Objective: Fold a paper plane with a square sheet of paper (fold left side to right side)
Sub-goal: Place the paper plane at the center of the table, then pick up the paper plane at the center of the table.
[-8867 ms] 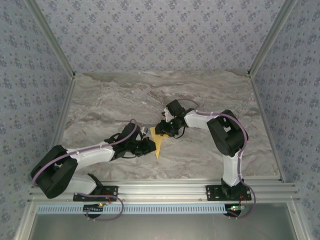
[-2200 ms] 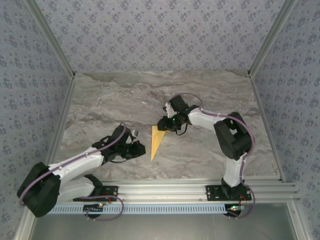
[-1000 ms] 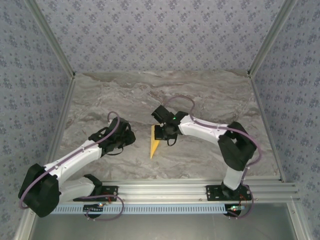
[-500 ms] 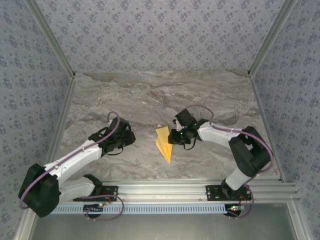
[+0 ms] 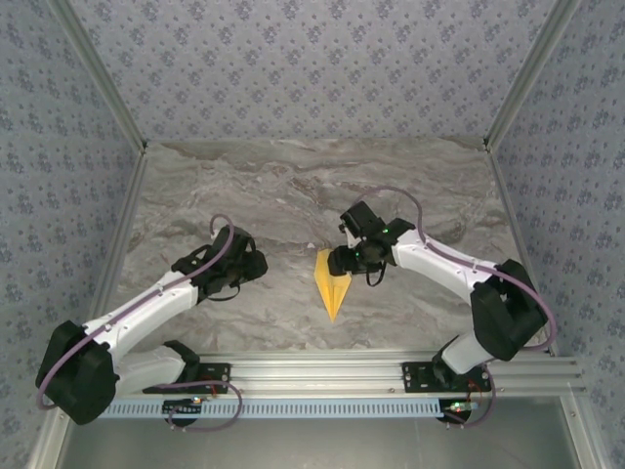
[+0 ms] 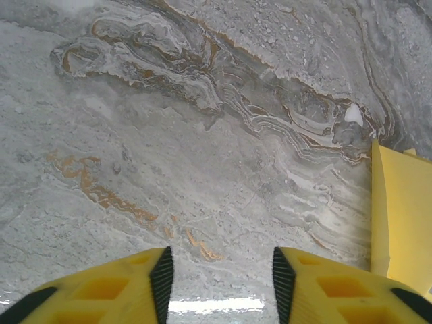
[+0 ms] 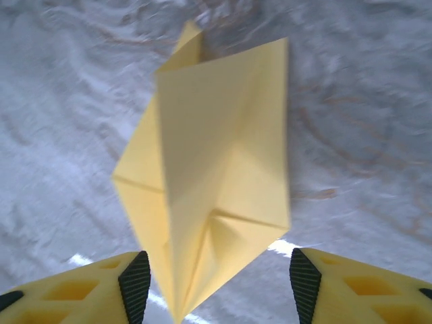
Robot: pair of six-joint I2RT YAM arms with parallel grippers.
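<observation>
The part-folded paper plane [image 5: 332, 285] lies on the table [image 5: 244, 195], its far part below the wide, empty right fingers [image 7: 135, 282], with the left fingers [image 6: 160, 278] spread well left of it; the left-over-right fold seems pending, needing one flap pinched and carried across.

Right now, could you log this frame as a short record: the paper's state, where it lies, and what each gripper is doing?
paper: folded yellow paper plane, creases visible
location: mid table, nose toward the arm bases
left gripper: open, empty, left of the plane and apart from it
right gripper: open, at the plane's far end, paper below its fingers; contact unclear
</observation>
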